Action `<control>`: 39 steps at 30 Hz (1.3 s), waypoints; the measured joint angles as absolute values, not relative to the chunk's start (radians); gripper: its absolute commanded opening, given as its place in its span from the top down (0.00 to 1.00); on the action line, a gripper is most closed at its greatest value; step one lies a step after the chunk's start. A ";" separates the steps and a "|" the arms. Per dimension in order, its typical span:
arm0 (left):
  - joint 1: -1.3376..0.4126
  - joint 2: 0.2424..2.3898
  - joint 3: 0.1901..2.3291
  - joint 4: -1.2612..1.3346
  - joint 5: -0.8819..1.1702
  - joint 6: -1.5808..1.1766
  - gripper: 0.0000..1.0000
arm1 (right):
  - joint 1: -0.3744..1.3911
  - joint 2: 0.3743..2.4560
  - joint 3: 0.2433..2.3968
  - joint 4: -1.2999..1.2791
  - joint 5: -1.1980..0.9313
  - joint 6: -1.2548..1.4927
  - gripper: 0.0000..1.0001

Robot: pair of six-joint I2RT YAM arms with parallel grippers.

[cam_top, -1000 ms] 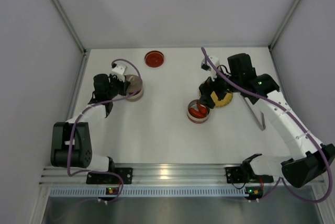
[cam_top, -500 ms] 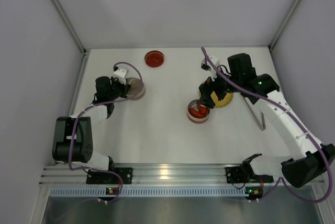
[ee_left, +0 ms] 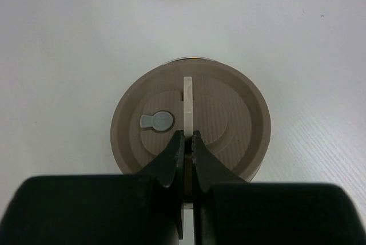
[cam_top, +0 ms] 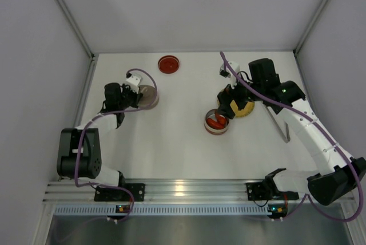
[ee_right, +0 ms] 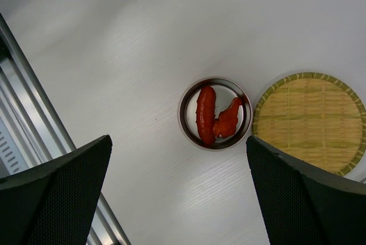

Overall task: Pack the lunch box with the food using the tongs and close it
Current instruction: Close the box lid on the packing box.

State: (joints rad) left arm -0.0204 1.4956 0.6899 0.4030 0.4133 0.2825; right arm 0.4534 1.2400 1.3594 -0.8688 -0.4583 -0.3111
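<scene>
At the top view's right, the tongs (cam_top: 284, 132) lie on the table (cam_top: 171, 142). Left wrist view: the left gripper (ee_left: 187, 142) seems to pinch a tan lid (ee_left: 229, 125) by its handle (ee_left: 187, 99). Right wrist view, middle: the right gripper (ee_right: 178, 142) is spread wide above red food (ee_right: 207, 116) in a tin (ee_right: 182, 112).

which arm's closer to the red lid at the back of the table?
Left. Left fingers grip the tab on the beige lid, the red lid just beyond it toward the back. Right fingers hang open above the tin of red food, farther off to the side.
</scene>
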 measured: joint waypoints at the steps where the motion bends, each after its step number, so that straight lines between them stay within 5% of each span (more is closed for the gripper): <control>1: -0.020 1.494 0.694 0.392 0.414 0.290 0.92 | 0.454 1.240 1.359 -0.869 -0.459 -0.311 0.01; 26: -0.019 1.541 0.828 0.201 0.431 0.192 1.00 | 0.453 1.240 1.359 -0.871 -0.474 -0.311 0.01; 39: -0.019 1.568 0.858 0.103 0.422 0.136 0.89 | 0.453 1.240 1.359 -0.871 -0.483 -0.311 0.01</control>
